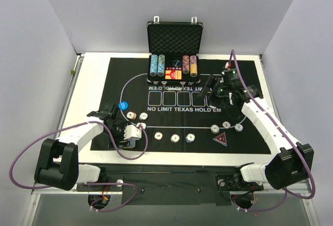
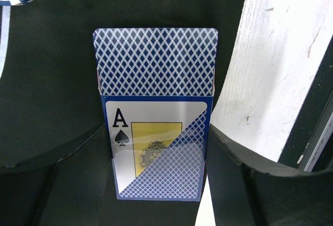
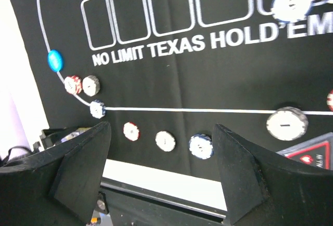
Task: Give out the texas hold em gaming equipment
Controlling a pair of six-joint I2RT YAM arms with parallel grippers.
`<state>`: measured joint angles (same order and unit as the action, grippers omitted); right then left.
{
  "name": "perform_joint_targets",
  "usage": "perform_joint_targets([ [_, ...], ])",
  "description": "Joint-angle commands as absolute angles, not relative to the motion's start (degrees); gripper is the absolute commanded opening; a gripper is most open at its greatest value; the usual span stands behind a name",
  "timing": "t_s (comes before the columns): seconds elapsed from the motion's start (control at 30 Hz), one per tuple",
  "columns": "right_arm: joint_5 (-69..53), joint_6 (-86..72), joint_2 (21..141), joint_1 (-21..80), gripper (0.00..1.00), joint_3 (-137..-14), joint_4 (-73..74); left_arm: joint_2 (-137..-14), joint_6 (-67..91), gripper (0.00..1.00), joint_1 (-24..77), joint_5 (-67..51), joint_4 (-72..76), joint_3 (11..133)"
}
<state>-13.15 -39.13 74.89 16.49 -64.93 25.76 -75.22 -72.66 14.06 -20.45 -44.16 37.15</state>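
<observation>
Deck (image 2: 156, 148) beside mat (image 2: 47, 80) edge

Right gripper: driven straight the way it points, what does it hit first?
Likely the mat, by the row of three chips framed between its open fingers; the white chip sits nearest that line. Nothing shows in between, but depth is unclear.

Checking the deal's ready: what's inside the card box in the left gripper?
No cards show: the blue-patterned part on top is the card box's own lid flap; the box hides what's inside.

Bright even light, faint shadows, close foreground blurred in wrist views
</observation>
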Motion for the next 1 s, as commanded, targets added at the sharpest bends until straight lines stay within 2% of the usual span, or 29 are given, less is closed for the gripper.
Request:
perform_joint_targets([
  [0.0, -18.18, -40.51, 76.46, 20.47, 0.73, -64.42, 21.45, -73.13, -71.55, 0.13, 14.68, -21.17, -49.63, 42.88],
  [0.1, -20.3, -41.57, 77.6, 22.93, 0.73, -63.99, 18.82, -72.34, -70.67, 0.08, 15.03, -22.67, -56.66, 48.24],
  [0.2, -21.53, -42.54, 78.48, 25.48, 0.73, -63.72, 16.62, -71.46, -70.4, 0.08, 15.21, -23.9, -60.46, 50.71],
  [0.53, -23.64, -42.98, 81.82, 30.58, 0.73, -64.07, 14.68, -64.25, -69.35, 0.09, 16.44, -23.29, -63.89, 47.03],
  [0.7, -24.78, -41.84, 83.93, 33.13, 0.73, -63.81, 13.62, -62.14, -68.12, 0.1, 16.44, -22.51, -62.85, 44.48],
  [0.87, -24.0, -41.31, 85.6, 34.72, 0.74, -64.07, 13.97, -61.26, -66.28, 0.18, 16.44, -20.39, -57.49, 40.87],
  [0.97, -23.55, -41.13, 85.96, 34.98, 0.73, -64.25, 14.59, -62.66, -65.57, 0.18, 16.44, -21.44, -56.6, 42.18],
])
